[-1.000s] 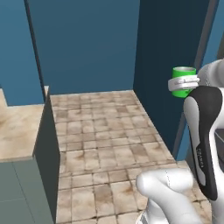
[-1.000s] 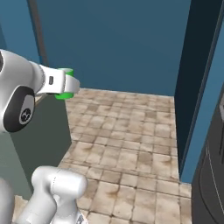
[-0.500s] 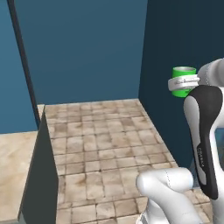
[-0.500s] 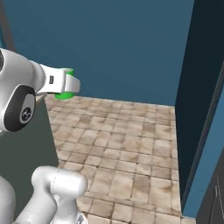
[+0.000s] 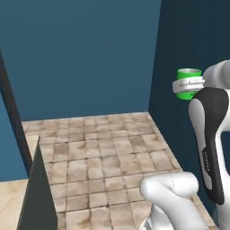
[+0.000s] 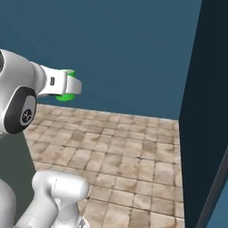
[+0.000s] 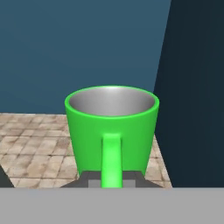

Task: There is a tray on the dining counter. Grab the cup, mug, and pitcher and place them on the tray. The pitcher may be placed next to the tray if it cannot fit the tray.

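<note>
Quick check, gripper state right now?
Gripper: shut on the mug, clamped on its handle, mug upright and carried in the air.

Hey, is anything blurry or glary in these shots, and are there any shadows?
Hand view: the mug is sharp, its grey inside softly shaded, no glare. Left base view: flat, even light, and the floor tiles carry no cast shadows. Right base view: likewise evenly lit.

From my base cameras the gripper (image 5: 187, 84) covers much of the mug (image 5: 189, 73), so I see just green patches above and below it. In the hand view the mug's base and handle foot are hidden behind the fingertips (image 7: 89, 179).
</note>
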